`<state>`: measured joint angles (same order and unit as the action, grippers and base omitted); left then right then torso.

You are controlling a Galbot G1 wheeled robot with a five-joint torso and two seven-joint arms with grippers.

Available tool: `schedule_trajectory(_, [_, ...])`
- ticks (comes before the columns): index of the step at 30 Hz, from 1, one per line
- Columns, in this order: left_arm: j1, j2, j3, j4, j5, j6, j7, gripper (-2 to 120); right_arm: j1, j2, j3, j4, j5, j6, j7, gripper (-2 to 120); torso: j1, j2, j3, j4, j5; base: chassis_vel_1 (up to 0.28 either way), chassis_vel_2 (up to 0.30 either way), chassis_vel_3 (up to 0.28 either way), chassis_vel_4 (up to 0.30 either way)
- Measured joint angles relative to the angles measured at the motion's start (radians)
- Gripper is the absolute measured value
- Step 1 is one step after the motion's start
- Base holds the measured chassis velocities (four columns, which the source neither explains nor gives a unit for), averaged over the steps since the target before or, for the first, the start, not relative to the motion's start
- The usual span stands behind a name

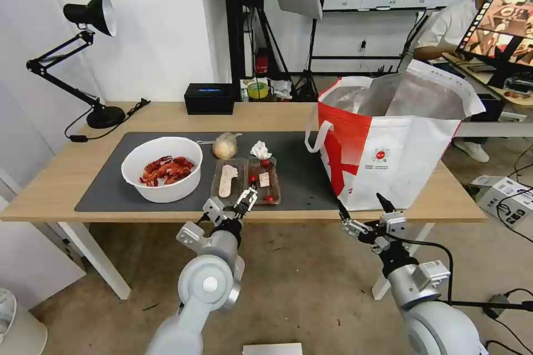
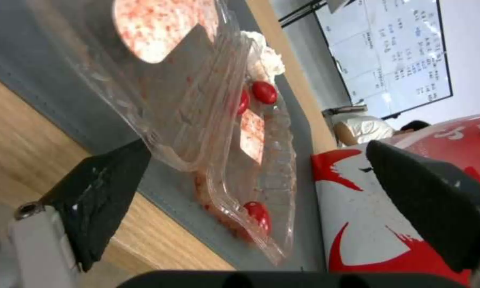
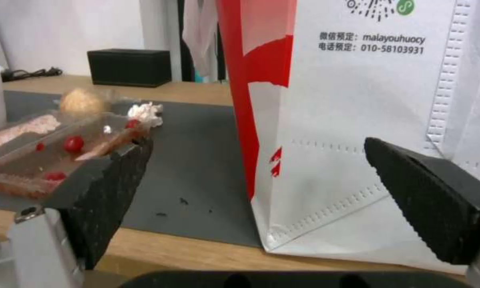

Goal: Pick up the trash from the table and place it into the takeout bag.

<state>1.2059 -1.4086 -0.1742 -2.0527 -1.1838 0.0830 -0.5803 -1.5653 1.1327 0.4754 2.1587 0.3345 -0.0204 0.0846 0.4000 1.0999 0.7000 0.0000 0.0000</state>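
On the table [image 1: 53, 180], a dark grey mat [image 1: 111, 183] carries the trash. A white bowl [image 1: 162, 169] of red crayfish shells sits at the left. A bagged beige bun [image 1: 225, 147] and a crumpled tissue [image 1: 260, 150] lie behind the clear tray [image 1: 247, 180] of cherry tomatoes. My left gripper [image 1: 248, 198] is open at the tray's [image 2: 197, 120] near edge, one finger on either side of that rim. The takeout bag [image 1: 388, 138] stands upright and open at the right. My right gripper [image 1: 362, 205] is open, low, just in front of the bag's [image 3: 346, 120] near bottom corner.
A black box [image 1: 209, 98] rests at the table's back edge, and a desk lamp [image 1: 102, 113] stands at the back left corner. Bare wood runs along the front edge. Cables and a grey device [image 1: 502, 191] lie on the floor to the right.
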Motion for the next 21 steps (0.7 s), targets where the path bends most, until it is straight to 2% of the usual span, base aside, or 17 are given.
schedule_trajectory(21, [-0.04,0.05,-0.062,-0.036,-0.046,-0.004,0.005,100,-0.013,0.025,-0.04,-0.001,-0.039,0.013,-0.002,100,0.0,0.0,0.0,0.0001,-0.0001,0.0,0.0,0.0,0.0])
